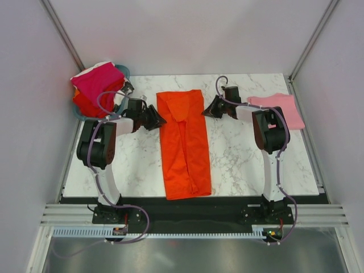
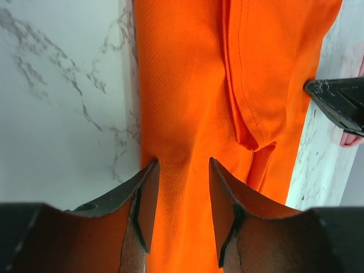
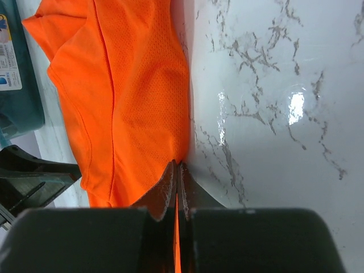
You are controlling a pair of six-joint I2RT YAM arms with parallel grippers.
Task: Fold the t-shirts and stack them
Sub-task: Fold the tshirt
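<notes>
Marble bench (image 1: 244, 159) carries the long-folded orange-red t-shirt (image 1: 185, 142) between both sets of jaws; right jaws are pinched tight on its edge, left jaws stand partly apart, straddling the opposite edge unclamped; pink t-shirt (image 1: 281, 108) lies behind the right jaws

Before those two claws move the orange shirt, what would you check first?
1. Right gripper shut on an edge of the orange shirt: ok.
2. Left gripper clamped on the opposite edge: not ok, jaws open astride it.
3. Shirt lying flat as a long strip: ok.
4. Right gripper holds every layer: cannot tell.
5. Pink shirt apart from the orange one: ok.
</notes>
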